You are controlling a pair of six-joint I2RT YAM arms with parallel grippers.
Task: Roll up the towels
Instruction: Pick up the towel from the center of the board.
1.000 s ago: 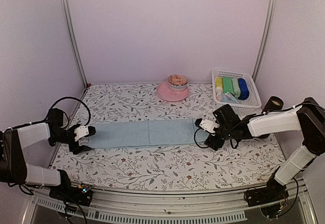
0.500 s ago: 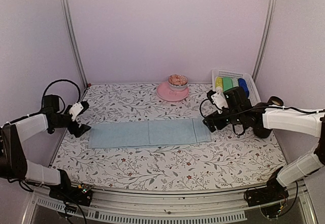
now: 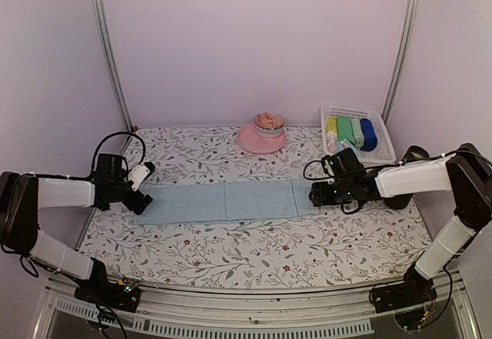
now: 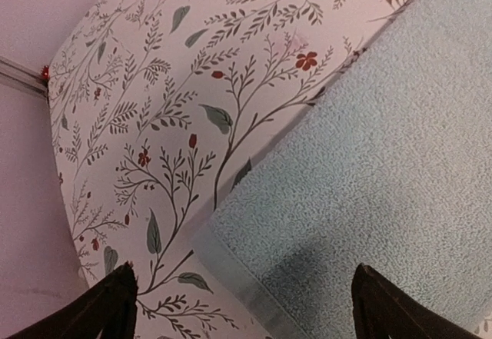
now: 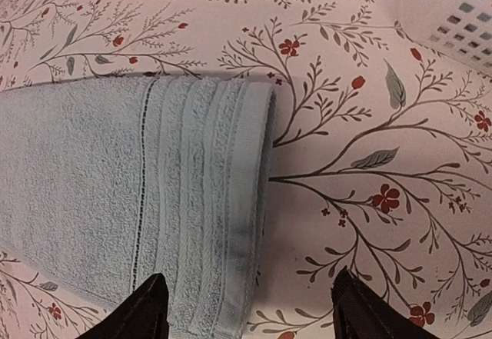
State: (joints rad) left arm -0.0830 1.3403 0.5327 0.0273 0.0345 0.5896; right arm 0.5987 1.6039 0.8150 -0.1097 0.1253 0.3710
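A pale blue towel [image 3: 227, 201] lies flat as a long strip across the middle of the table. My left gripper [image 3: 141, 199] is low at its left end, open. In the left wrist view the towel's corner [image 4: 369, 162] lies between and ahead of the wide-apart fingertips of the left gripper [image 4: 246, 308]. My right gripper [image 3: 316, 194] is at the right end, open. In the right wrist view the gripper [image 5: 250, 308] straddles the towel's hemmed edge [image 5: 246, 201], nothing pinched.
A pink plate [image 3: 247, 142] with a small bowl [image 3: 269, 122] stands at the back centre. A white basket [image 3: 380, 153] at the back right holds coloured rolled cloths [image 3: 350, 131]; its corner [image 5: 453, 8] shows in the right wrist view. The tablecloth is floral.
Both grippers lifted away from the towel's ends half a second ago and are now back low at those ends. The towel has stayed flat.
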